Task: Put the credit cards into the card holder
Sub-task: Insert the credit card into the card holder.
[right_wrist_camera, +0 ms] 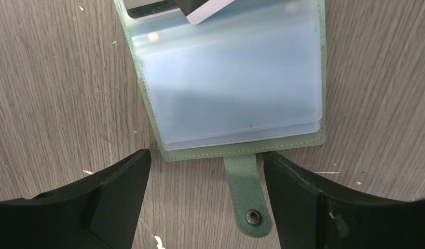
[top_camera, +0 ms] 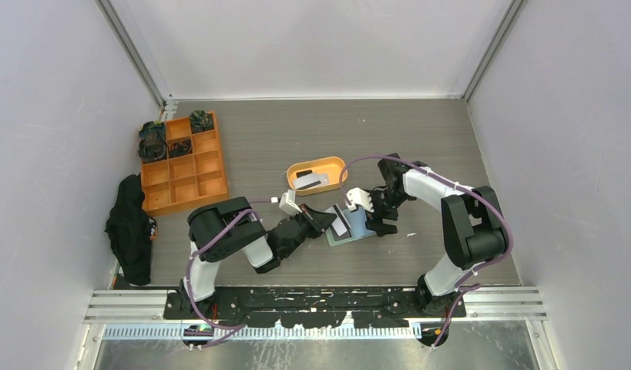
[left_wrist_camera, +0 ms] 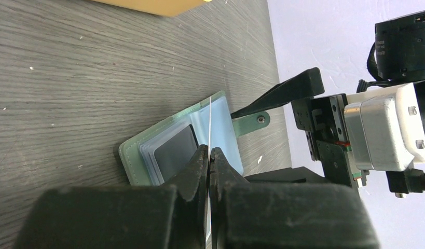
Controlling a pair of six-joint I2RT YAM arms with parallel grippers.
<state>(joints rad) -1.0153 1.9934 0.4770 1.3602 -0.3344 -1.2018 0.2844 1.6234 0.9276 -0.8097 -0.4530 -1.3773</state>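
The sage-green card holder (top_camera: 357, 230) lies open on the table, its pale clear sleeves up (right_wrist_camera: 231, 78) and its snap tab (right_wrist_camera: 249, 199) pointing toward my right gripper. A dark card (left_wrist_camera: 174, 150) sits in one sleeve. My left gripper (left_wrist_camera: 208, 153) is shut on a white credit card (left_wrist_camera: 210, 119), seen edge-on, standing over the holder's fold; in the top view the gripper (top_camera: 325, 218) holds the card (top_camera: 340, 221) at the holder's left half. My right gripper (right_wrist_camera: 205, 171) is open, its fingers either side of the tab, touching nothing. More cards (top_camera: 310, 179) lie in the orange oval tray.
The orange oval tray (top_camera: 337, 163) stands just behind the holder. An orange grid organiser (top_camera: 195, 193) with dark items is at the back left. A black cloth (top_camera: 129, 227) lies at the left table edge. White walls enclose three sides.
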